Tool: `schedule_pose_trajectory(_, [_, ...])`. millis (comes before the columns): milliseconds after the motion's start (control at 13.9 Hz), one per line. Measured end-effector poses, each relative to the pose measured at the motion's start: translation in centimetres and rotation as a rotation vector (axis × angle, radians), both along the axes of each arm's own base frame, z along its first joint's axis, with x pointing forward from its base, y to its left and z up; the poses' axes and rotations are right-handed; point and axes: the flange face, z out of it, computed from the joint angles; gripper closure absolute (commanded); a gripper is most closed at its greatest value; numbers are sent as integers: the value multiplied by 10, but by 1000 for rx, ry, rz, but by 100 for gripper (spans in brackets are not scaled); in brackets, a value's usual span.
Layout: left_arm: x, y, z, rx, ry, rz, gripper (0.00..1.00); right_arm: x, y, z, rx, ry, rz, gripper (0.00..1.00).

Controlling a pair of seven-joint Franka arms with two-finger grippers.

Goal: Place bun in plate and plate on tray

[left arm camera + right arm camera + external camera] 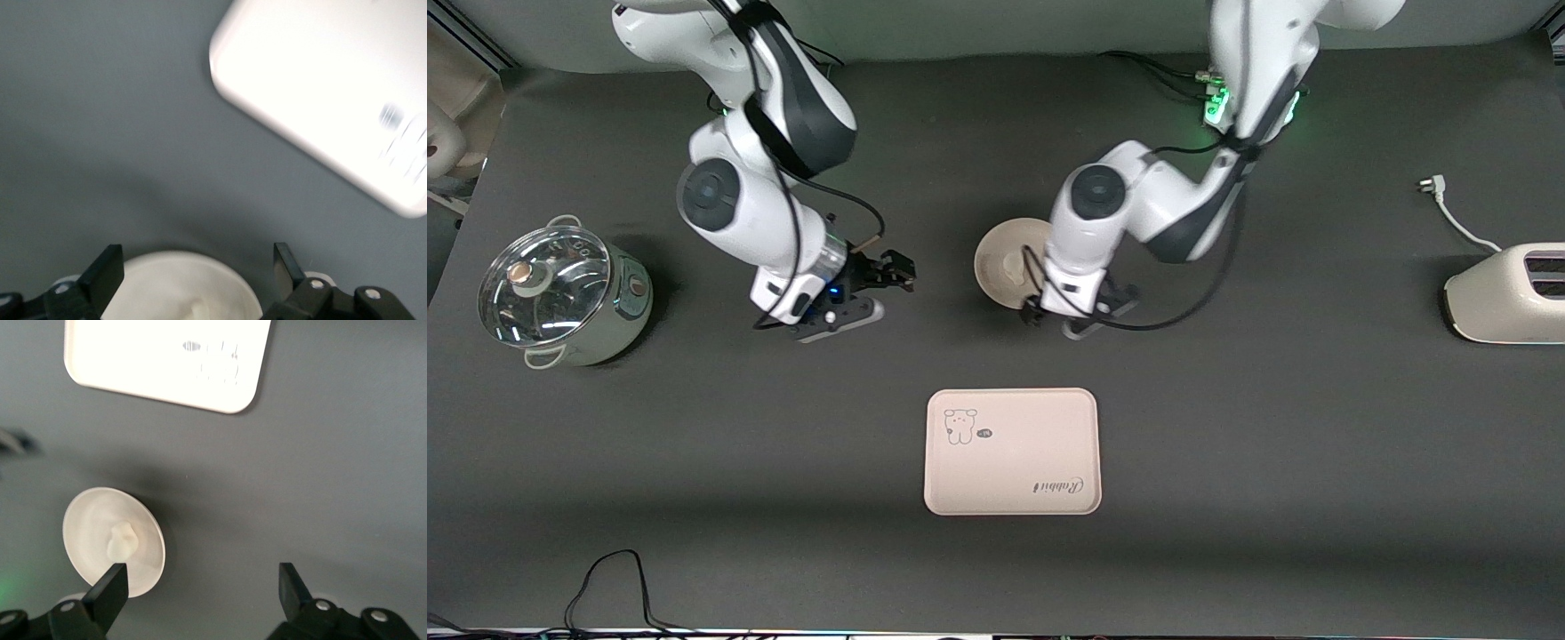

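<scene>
The round cream plate (996, 258) lies mid-table, farther from the front camera than the tray (1011, 451), partly hidden by the left arm. The small off-white bun (1014, 265) sits in it. My left gripper (1080, 313) hangs open and empty over the plate's edge; in the left wrist view its gripper (197, 270) straddles the plate (167, 280) with the bun (200, 311) just below, and the tray (320, 80) shows. My right gripper (876, 283) is open and empty beside the plate, toward the right arm's end. Its wrist view shows the gripper (200, 587), plate (83, 527), bun (122, 542) and tray (167, 360).
A steel pot with a glass lid (560, 293) stands at the right arm's end. A cream toaster (1507, 293) with its cord and plug (1449, 213) stands at the left arm's end. A black cable (614, 587) lies at the table's front edge.
</scene>
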Motion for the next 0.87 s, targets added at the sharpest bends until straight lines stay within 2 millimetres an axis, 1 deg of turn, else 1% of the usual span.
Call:
schedule_pose_trajectory(144, [34, 72, 49, 48, -12, -38, 0, -9, 22, -25, -11, -6, 1, 0])
schedule_pose_trajectory(288, [56, 147, 91, 88, -14, -61, 0, -26, 48, -49, -11, -50, -12, 0])
schedule_pose_trajectory(433, [69, 222, 123, 118, 25, -73, 0, -49, 63, -83, 1, -81, -26, 1])
schedule_pose_trajectory(505, [72, 257, 139, 129, 58, -104, 0, -62, 70, -102, 8, -80, -39, 1])
schedule_pose_trajectory(577, [73, 286, 154, 132, 73, -134, 0, -73, 78, -121, 8, -74, -46, 3])
schedule_pose_trajectory(649, [73, 308, 166, 135, 77, -150, 0, -83, 86, -138, 1, -67, -43, 5])
schedule_pose_trajectory(721, [69, 326, 175, 140, 83, -152, 0, -92, 94, -152, -10, -64, -29, 9])
schedule_pose_trajectory(793, [65, 340, 182, 145, 89, -150, 0, -102, 102, -166, -23, -59, -15, 10])
schedule_pose_trajectory(865, [58, 347, 187, 149, 95, -154, 0, -108, 107, -177, -35, -57, -5, 13])
